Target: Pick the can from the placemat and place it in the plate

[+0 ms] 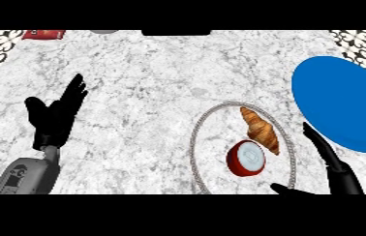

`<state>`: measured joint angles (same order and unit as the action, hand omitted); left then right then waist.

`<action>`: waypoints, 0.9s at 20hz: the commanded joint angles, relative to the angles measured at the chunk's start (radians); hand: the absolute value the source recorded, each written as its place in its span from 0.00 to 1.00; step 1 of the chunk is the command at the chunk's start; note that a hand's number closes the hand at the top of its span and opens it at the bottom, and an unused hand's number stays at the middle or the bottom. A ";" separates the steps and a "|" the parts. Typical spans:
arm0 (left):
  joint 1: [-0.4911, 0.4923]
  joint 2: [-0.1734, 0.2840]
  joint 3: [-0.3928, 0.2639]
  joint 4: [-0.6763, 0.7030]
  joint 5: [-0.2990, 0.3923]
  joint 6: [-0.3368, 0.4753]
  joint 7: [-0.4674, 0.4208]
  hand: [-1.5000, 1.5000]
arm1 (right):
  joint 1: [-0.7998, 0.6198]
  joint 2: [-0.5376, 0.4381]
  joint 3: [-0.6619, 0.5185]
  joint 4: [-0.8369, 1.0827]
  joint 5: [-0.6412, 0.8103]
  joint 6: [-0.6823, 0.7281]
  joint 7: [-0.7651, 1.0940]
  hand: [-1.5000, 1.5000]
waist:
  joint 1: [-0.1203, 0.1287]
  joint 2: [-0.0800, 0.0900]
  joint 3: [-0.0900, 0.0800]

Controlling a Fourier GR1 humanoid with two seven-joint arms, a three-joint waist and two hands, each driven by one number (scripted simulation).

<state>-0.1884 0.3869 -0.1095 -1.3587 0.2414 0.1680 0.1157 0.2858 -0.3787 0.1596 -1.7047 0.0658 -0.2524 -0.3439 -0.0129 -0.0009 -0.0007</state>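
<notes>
- You see the red can (246, 158) standing upright, its pale lid facing you, at about 5 o'clock from the middle of the view.
- It sits inside a see-through oval with a beaded silver rim (194, 138); that is probably the placemat, though the marble shows straight through it and you could take it for a glass dish.
- A croissant (259, 129) lies on the same oval, just beside the can at its 1 o'clock, running lengthwise from 11 to 5 o'clock.
- The blue plate (330, 100) lies at 3 o'clock, cut by the view's right edge, with nothing on the part you can see. Its left edge is close to the oval's rim, and the can is apart from it.
- Your right hand (330, 163) shows at 4 to 5 o'clock, fingers straight and spread from the thumb, holding nothing. Its fingertips reach the plate's lower edge, and the thumb lies low by the oval's rim, near the can without touching it.
- Your left hand (55, 115) is at 9 o'clock, open with fingers up, resting over the marble counter (143, 85), well apart from the can.
- At 11 o'clock, on the top edge, a red packet (44, 34) is partly cut off, and a grey item (104, 31) beside it is too clipped to name.
</notes>
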 commanded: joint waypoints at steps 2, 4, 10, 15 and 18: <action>0.076 -0.030 -0.018 -0.076 -0.032 0.024 0.004 0.50 | 0.068 -0.062 0.046 -0.151 0.133 -0.009 0.166 0.00 | 0.012 -0.002 0.000; 0.001 -0.037 -0.034 -0.152 -0.049 0.069 0.130 0.50 | 0.077 -0.068 0.073 -0.206 0.181 -0.007 0.228 0.00 | 0.011 -0.002 0.000; 0.018 -0.024 0.029 0.005 -0.032 -0.046 -0.017 0.50 | 0.012 -0.143 0.068 -0.296 0.199 0.140 0.491 0.00 | 0.012 0.002 0.000; 0.005 -0.053 0.028 -0.029 -0.043 -0.026 0.034 0.50 | -0.028 -0.124 0.153 -0.278 0.327 0.185 0.622 0.00 | 0.015 0.001 0.000; -0.006 -0.060 0.027 -0.011 -0.070 -0.020 0.027 0.50 | -0.143 -0.115 0.160 -0.237 0.386 0.235 0.725 0.00 | 0.018 0.002 0.000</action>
<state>-0.1751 0.3452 -0.0781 -1.3752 0.1971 0.1336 0.1302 0.2452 -0.4978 0.3045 -1.9850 0.3886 -0.0728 0.2724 0.0018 0.0004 -0.0008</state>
